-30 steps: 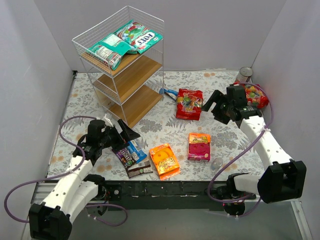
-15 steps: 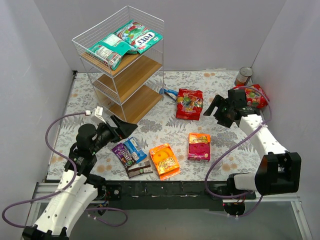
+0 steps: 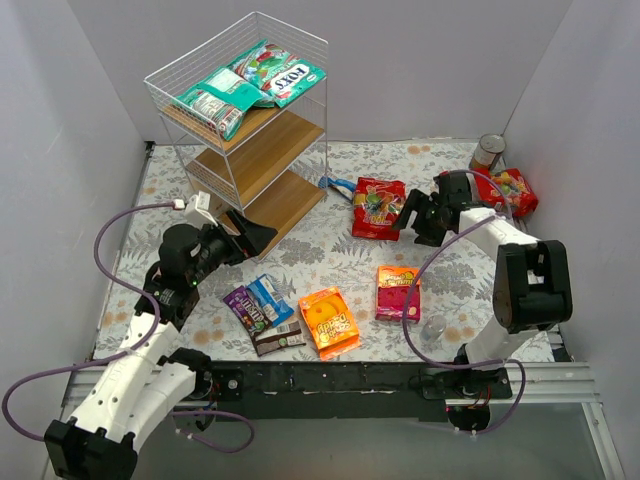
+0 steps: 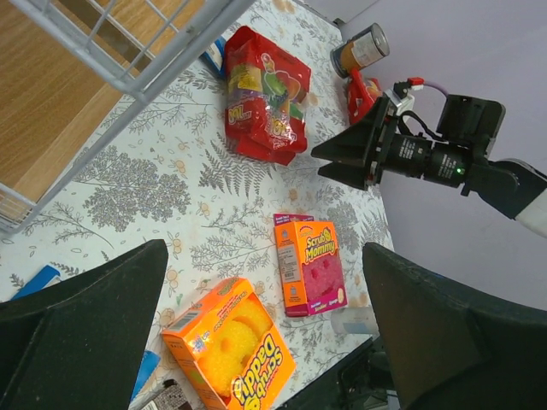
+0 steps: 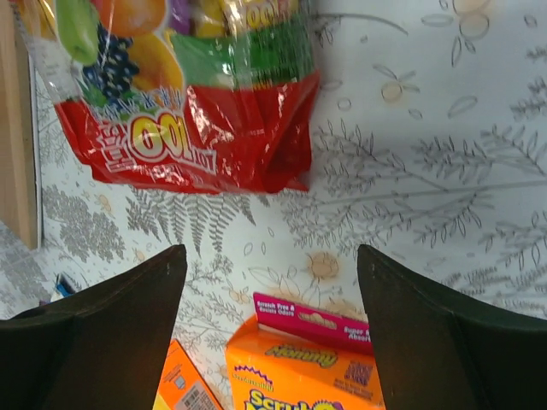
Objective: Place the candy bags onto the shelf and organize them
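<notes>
The shelf (image 3: 245,150) stands at the far left with several teal-green bags (image 3: 250,85) on its top tier. A red bag (image 3: 378,208) lies mid-table; it also shows in the left wrist view (image 4: 265,94) and the right wrist view (image 5: 188,111). A second red bag (image 3: 508,190) lies at the far right. An orange pack (image 3: 329,321), a pink-orange pack (image 3: 398,292), and purple (image 3: 245,308), blue (image 3: 269,298) and brown (image 3: 279,339) packs lie at the front. My left gripper (image 3: 252,237) is open and empty near the shelf's foot. My right gripper (image 3: 410,215) is open and empty just right of the red bag.
A silver can (image 3: 488,153) stands at the far right corner beside the second red bag. A small clear cup (image 3: 433,326) sits near the front edge. A small blue packet (image 3: 338,184) lies by the shelf's right foot. Grey walls close in both sides.
My left gripper has drawn back from the small packs toward the shelf's foot. My right gripper has come down beside the middle red bag.
</notes>
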Controlling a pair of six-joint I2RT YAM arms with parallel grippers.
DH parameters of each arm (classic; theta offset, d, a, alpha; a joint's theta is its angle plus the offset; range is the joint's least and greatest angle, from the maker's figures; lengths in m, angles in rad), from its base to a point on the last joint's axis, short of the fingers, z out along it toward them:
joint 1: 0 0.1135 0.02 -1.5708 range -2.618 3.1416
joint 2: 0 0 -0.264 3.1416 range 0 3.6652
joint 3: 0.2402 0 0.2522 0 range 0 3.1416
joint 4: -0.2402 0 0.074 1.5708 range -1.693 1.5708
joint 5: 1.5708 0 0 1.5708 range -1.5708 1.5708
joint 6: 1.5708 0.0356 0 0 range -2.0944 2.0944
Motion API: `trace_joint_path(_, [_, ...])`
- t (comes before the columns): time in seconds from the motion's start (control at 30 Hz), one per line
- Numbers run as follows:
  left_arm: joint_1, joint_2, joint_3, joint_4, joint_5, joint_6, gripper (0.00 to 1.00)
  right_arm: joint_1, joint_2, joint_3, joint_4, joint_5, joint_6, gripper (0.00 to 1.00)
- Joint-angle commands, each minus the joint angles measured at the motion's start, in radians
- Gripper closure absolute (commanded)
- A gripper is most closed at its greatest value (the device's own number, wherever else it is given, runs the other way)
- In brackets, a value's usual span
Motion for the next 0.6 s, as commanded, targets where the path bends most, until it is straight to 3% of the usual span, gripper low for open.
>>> trace_joint_path(0.0, [-0.002, -0.003, 0.015, 0.044, 0.042, 0.010, 0.02, 0.001, 0.065, 0.068, 0.153, -0.027, -0.020, 0.14])
trace_joint_path(0.2, [-0.004, 0.000, -0.030, 0.051, 0.086, -0.022, 0.02, 0.017, 0.220, 0.140, 0.241, -0.070, -0.034, 0.23])
trace_joint_path(0.3, [-0.004, 0.009, -0.036, 0.053, 0.095, -0.028, 0.02, 0.026, 0.274, 0.203, 0.222, -0.132, -0.052, 0.38])
trace_joint_path(0.33, [-0.005, 0.012, -0.036, 0.053, 0.098, -0.029, 0.02, 0.030, 0.300, 0.218, 0.208, -0.146, -0.056, 0.54])
trace_joint_path(0.43, [-0.007, 0.022, -0.043, 0.051, 0.112, -0.029, 0.02, 0.041, 0.297, 0.236, 0.176, -0.202, -0.077, 0.86])
trace_joint_path(0.5, [-0.008, 0.025, -0.056, 0.045, 0.116, -0.033, 0.02, 0.047, 0.271, 0.221, 0.156, -0.252, -0.095, 0.96])
trace_joint_path(0.57, [-0.008, 0.026, -0.066, 0.039, 0.113, -0.040, 0.02, 0.058, 0.221, 0.204, 0.133, -0.289, -0.111, 0.99])
